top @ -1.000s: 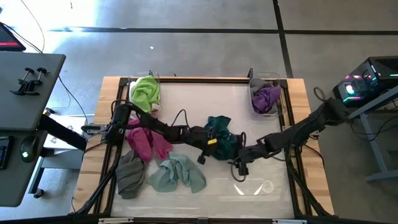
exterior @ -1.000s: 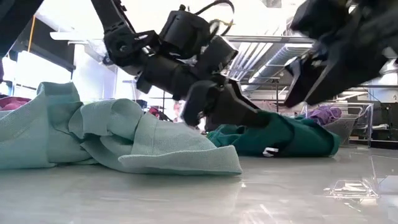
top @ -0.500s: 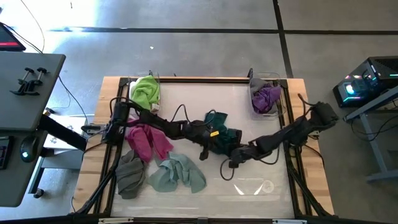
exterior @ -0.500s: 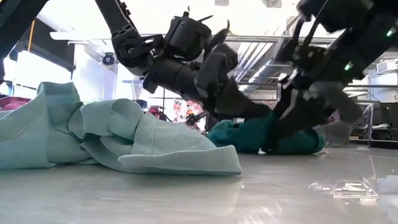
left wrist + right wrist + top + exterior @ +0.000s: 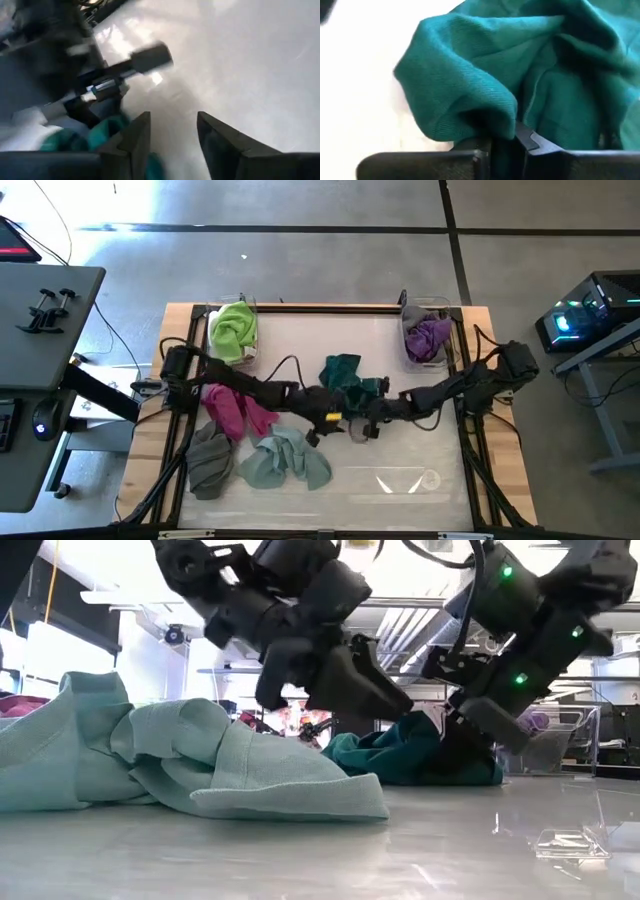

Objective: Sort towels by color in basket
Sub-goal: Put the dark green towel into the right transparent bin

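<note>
A dark green towel [image 5: 347, 377] [image 5: 400, 755] lies bunched at the table's middle. My right gripper [image 5: 368, 412] [image 5: 502, 142] reaches in from the right and is shut on it. My left gripper [image 5: 325, 425] [image 5: 172, 135] hovers open just left of the towel and above the table [image 5: 385, 700], with nothing between its fingers. Along the left side lie a magenta towel [image 5: 235, 405], a grey-brown towel [image 5: 210, 460] and a mint towel [image 5: 285, 460]. A lime green towel [image 5: 233, 328] fills the far-left basket and a purple towel [image 5: 430, 337] the far-right one. My right gripper pinches a raised fold of the dark green towel [image 5: 495, 125] between its two fingers, several layers together. The fingers come slanting down from the table's right side. The towel [image 5: 420, 760] stays bunched and slack on the table.
The mint towel [image 5: 200, 760] spreads wide near the front left. A clear plastic piece [image 5: 405, 480] lies on the table near the front edge. The two clear baskets [image 5: 245, 350] [image 5: 412, 352] stand at the far corners. A wooden frame [image 5: 480, 430] borders the work surface.
My right gripper has swung toward the table's far side, dropped onto the dark green towel and taken hold. My left gripper, pressed into the towel half a second ago, has risen clear of it. The towel's near part has bunched up toward the far side.
</note>
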You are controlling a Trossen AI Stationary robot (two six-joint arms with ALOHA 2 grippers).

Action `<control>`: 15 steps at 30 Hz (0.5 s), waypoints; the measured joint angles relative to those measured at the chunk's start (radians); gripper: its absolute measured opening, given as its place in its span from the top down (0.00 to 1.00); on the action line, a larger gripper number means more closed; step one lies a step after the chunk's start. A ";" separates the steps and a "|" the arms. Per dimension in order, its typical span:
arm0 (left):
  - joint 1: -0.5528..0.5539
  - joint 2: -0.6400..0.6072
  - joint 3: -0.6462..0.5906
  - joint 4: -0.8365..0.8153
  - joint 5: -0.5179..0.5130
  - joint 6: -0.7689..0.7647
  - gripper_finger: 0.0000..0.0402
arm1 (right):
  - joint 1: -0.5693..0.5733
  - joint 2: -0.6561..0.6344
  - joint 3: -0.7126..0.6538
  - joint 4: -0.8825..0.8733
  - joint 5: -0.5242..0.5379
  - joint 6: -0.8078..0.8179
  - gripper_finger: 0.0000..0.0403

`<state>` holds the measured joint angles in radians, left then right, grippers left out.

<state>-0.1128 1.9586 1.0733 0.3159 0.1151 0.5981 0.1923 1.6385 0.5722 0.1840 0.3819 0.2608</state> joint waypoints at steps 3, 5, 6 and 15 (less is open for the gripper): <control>-0.057 0.000 0.001 -0.048 -0.156 0.186 0.57 | -0.065 -0.030 -0.084 0.177 -0.158 0.093 0.96; -0.086 0.018 0.000 -0.046 -0.238 0.264 0.55 | -0.108 -0.049 -0.130 0.296 -0.248 0.177 0.98; -0.096 0.022 0.000 -0.048 -0.273 0.288 0.54 | -0.128 -0.055 -0.147 0.360 -0.290 0.217 0.98; -0.081 0.033 0.000 -0.001 -0.362 0.282 0.52 | -0.218 -0.058 -0.158 0.562 -0.540 0.364 0.97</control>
<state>-0.1933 1.9911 1.0737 0.3153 -0.2470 0.8797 -0.0260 1.5810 0.4141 0.7461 -0.1580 0.6244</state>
